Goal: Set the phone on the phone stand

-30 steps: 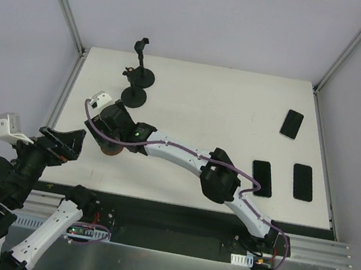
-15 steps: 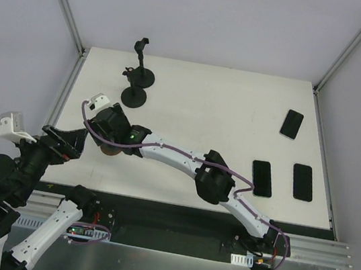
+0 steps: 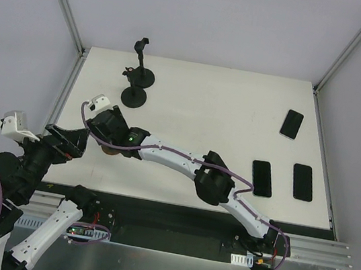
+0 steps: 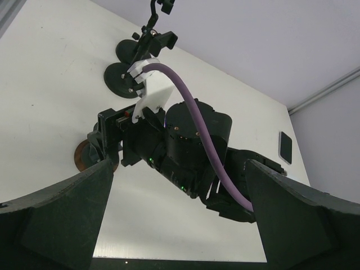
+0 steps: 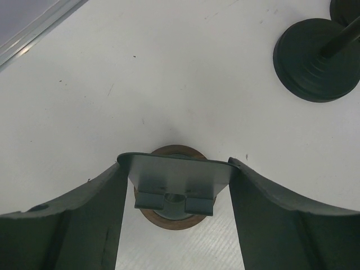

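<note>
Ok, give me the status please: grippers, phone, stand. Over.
Left gripper open, empty. Right gripper closed on phone stand. Three phones flat at far right, untouched. Two black stands behind, apart.

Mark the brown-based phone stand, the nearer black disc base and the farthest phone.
brown-based phone stand (image 5: 174, 174): right wrist view, its dark plate.
nearer black disc base (image 5: 304, 67): right wrist view, disc top.
farthest phone (image 3: 291, 124): top external view, screen middle.
</note>
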You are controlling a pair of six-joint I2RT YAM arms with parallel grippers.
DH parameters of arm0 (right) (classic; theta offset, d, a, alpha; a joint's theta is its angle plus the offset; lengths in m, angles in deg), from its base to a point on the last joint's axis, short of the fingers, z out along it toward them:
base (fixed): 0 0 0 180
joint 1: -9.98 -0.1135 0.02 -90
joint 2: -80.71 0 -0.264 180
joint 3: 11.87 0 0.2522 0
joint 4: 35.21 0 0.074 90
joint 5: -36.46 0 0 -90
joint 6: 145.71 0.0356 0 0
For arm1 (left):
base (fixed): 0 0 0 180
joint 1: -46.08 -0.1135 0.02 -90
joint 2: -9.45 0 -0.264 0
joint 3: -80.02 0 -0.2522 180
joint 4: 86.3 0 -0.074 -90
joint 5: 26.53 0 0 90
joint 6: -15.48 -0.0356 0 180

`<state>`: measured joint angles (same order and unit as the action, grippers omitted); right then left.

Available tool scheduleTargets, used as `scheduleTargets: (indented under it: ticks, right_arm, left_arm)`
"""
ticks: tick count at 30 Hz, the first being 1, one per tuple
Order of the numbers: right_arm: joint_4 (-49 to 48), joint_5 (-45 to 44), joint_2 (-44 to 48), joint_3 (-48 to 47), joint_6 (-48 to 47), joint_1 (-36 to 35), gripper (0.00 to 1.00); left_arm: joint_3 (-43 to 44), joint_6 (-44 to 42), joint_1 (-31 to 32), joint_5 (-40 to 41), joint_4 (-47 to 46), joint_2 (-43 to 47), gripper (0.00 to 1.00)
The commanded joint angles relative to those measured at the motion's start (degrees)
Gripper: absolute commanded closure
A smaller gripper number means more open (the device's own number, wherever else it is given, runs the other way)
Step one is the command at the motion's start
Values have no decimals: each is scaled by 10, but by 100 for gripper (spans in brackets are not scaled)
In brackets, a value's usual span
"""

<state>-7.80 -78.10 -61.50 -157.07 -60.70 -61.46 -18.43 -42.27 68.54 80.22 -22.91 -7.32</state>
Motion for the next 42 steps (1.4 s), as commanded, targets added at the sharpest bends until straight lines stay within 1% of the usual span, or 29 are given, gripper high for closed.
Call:
scheduleTargets:
  ticks: [1, 2, 4, 5, 7, 8, 11, 12, 13, 15, 16, 17, 18, 19, 20, 21, 22, 23, 24, 25, 26, 27, 28, 30, 32, 34, 37, 41, 42]
  right_arm:
    - [-33, -35, 49, 41, 2, 7, 64]
    - [-51, -43, 61, 62, -7, 9, 82]
    - [-77, -53, 107, 104, -18, 23, 98]
    - [-109, -45, 126, 159, -24, 31, 99]
    - [-134, -42, 178, 214, -31, 57, 99]
    - [-163, -40, 196, 261, -31, 67, 99]
    - [-191, -21, 262, 329, -27, 118, 99]
    - [-196, -18, 278, 371, -23, 132, 100]
    - [-202, -14, 309, 390, -18, 166, 99]
    - [-226, 3, 335, 441, -16, 203, 99]
    - [-229, 7, 352, 452, -15, 246, 99]
    - [-227, 17, 359, 458, -18, 269, 99]
    - [-229, 27, 365, 469, -25, 292, 99]
    - [-231, 34, 370, 470, -36, 339, 99]
    - [-231, 34, 370, 469, -49, 362, 99]
    - [-232, 45, 370, 467, -51, 386, 99]
    - [-231, 71, 365, 460, -56, 439, 99]
    - [-237, 119, 360, 452, -63, 465, 99]
    - [-237, 126, 351, 440, -65, 487, 99]
    - [-231, 135, 331, 405, -67, 524, 99]
    - [-222, 165, 319, 387, -70, 542, 99]
    - [-219, 170, 307, 371, -74, 558, 99]
    - [-210, 172, 280, 349, -80, 582, 99]
    - [-193, 172, 233, 278, -92, 612, 99]
    - [-173, 193, 205, 215, -86, 633, 99]
    - [-151, 192, 172, 182, -78, 654, 99]
    - [-150, 204, 146, 153, -75, 677, 99]
    - [-138, 203, 106, 95, -79, 699, 100]
    - [-122, 204, 88, 78, -79, 707, 99]
  left_arm:
    - [-7, 8, 0, -9, -37, -15, 1]
    - [-11, 8, 0, -14, -49, -18, 1]
    - [-14, 9, 0, -18, -63, -32, 1]
    - [-20, 11, 0, -20, -72, -35, 1]
    - [-31, 12, 0, -30, -107, -51, 1]
    - [-44, 15, 0, -32, -124, -57, 1]
    - [-73, 14, 0, -46, -203, -87, 1]
    - [-80, 14, 0, -50, -223, -108, 1]
    - [-87, 13, 0, -53, -267, -121, 1]
    - [-106, 12, 0, -61, -315, -164, 1]
    - [-111, 11, 0, -73, -366, -182, 1]
    - [-121, 5, 0, -81, -398, -200, 1]
    - [-123, 1, 0, -91, -426, -240, 1]
    - [-125, -2, 0, -97, -449, -264, 1]
    - [-122, -6, 0, -113, -494, -287, 3]
    - [-118, -10, 1, -122, -527, -338, 4]
    - [-112, -14, 3, -130, -554, -365, 4]
    - [-101, -30, 7, -147, -601, -391, 5]
    - [-93, -40, 14, -151, -626, -443, 5]
    - [-83, -53, 19, -160, -647, -469, 5]
    - [-61, -81, 22, -167, -667, -494, 6]
    - [-48, -93, 27, -186, -695, -540, 6]
    - [-24, -106, 32, -197, -708, -562, 6]
    - [-6, -140, 36, -225, -744, -614, 6]
    - [5, -162, 38, -243, -768, -641, 6]
    - [-6, -169, 40, -267, -805, -668, 6]
    - [-25, -180, 42, -285, -819, -695, 6]
    - [-52, -165, 42, -302, -830, -702, 6]
    - [-53, -167, 42, -305, -830, -706, 5]
